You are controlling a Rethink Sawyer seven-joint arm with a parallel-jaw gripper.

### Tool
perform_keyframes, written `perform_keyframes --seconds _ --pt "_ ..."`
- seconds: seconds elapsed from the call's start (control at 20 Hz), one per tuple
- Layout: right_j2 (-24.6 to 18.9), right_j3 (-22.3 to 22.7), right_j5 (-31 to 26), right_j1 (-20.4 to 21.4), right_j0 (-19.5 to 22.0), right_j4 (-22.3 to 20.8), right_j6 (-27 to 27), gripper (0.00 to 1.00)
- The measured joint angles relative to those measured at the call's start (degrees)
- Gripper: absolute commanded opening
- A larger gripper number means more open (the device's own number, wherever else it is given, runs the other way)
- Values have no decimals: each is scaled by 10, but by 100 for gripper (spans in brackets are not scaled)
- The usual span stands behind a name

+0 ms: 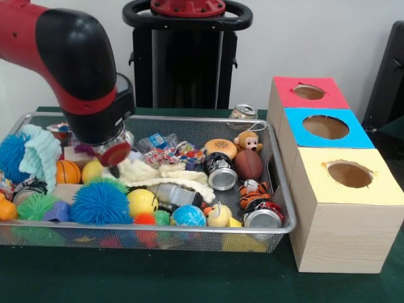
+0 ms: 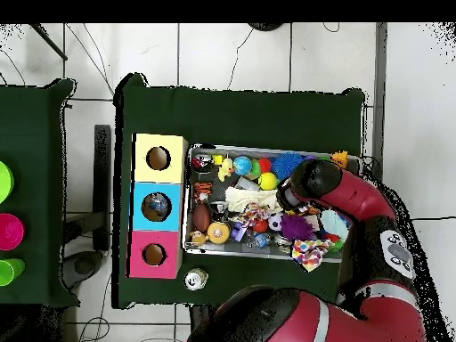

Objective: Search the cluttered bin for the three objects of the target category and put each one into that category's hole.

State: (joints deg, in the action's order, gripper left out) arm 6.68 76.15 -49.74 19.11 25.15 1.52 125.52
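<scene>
The pincer point(image 1: 104, 146) is down among the toys at one end of the bin point(image 1: 189, 235); its wrist hides its fingers, so open or clenched cannot be told. The bin sits on the green counter point(image 1: 158, 278). Well aside stand 3 boxes (yellow point(image 1: 346, 208) nearest, blue point(image 1: 323, 136), red point(image 1: 307, 95)).

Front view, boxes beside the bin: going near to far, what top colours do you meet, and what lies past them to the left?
Yellow-topped box → blue-topped box → red-topped box; past them on the left, a can stands on the table behind the bin.
</scene>
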Motion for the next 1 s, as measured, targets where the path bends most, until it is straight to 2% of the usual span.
perform_keyframes --seconds 0.1,0.35,0.75,1.0 --pt "-1 6 -24 17 -6 3 0 0" --pt "-2 25 -31 49 -30 29 0 0" --pt "-4 44 -32 71 -71 68 0 0" --pt "-5 47 -32 74 -82 81 0 0"
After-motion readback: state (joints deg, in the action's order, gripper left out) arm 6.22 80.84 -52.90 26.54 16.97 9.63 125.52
